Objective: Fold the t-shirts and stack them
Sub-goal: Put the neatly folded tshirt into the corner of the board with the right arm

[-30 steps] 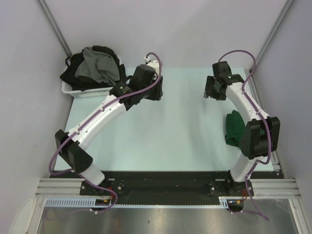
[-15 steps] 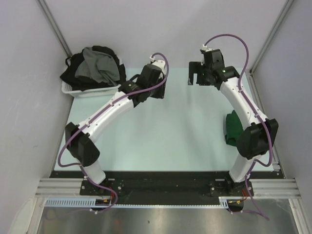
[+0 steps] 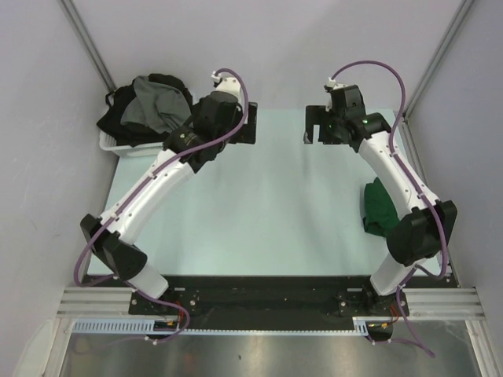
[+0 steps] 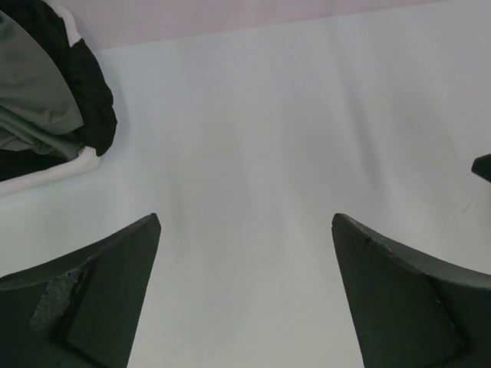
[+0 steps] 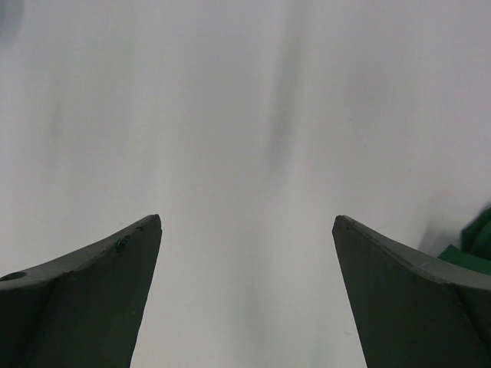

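Observation:
A folded dark green t-shirt [image 3: 379, 206] lies near the table's right edge; its edge shows at the right of the right wrist view [image 5: 477, 238]. A grey t-shirt [image 3: 157, 106] and black t-shirts [image 3: 118, 118] are heaped in the white basket [image 3: 118, 146] at the back left. In the left wrist view the grey t-shirt [image 4: 31, 100], a black t-shirt [image 4: 90, 100] and the basket's rim [image 4: 46, 175] appear at upper left. My left gripper [image 3: 245, 127] [image 4: 245, 218] hangs open over bare table, right of the basket. My right gripper [image 3: 314, 126] [image 5: 247, 220] is open and empty, behind the green t-shirt.
The pale table [image 3: 259, 204] spreads between the arms. Grey walls close in the back and both sides. The right arm's elbow [image 3: 420, 228] stands close beside the green t-shirt. A dark tip of the right gripper [image 4: 483, 165] shows at the left wrist view's right edge.
Both grippers have opened wide. The left arm has swung back and left toward the basket. The right gripper has moved back and left, away from the green t-shirt.

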### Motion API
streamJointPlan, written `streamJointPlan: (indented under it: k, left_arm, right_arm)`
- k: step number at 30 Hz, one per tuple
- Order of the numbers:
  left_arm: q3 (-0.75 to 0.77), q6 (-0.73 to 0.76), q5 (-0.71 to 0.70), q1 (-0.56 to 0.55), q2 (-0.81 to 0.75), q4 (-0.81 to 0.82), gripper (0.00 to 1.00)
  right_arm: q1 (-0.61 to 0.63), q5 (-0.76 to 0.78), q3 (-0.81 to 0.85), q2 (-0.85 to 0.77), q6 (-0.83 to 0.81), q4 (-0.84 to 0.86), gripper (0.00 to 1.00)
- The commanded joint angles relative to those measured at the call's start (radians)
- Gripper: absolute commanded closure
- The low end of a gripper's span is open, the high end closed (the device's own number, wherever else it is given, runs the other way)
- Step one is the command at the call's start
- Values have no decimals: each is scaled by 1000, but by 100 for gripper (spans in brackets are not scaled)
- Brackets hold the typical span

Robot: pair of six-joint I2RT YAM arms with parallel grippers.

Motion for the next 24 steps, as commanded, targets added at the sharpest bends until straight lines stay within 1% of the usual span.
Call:
streamJointPlan:
  k: [1,5,9,11,12,13,16,24]
  left_arm:
    - [-2,21,-40,1,-88,38,0]
    - [-10,4,-46,1,-98,39,0]
    - [-58,-19,-75,1,-138,54,1]
    - [-106,-16,-80,1,-178,126,1]
    - [-164,-13,-81,1,-199,159,1]
    - [-192,-8,-81,1,-248,221,0]
    - [-278,13,-90,1,-313,295,0]
    - [-287,33,-115,1,-318,249,1]
  right_arm:
    - [6,20,-51,-94,-4,47,0]
    - [8,57,-77,-120,-15,61,0]
    - [18,62,-51,-120,-36,67,0]
    - [28,65,-32,-117,-52,75,0]
    - [29,68,-28,-117,-59,76,0]
    - [38,68,-23,-111,-64,79,0]
    - [51,85,-3,-94,-72,78,0]
    - [91,106,-5,-107,-125,125,0]
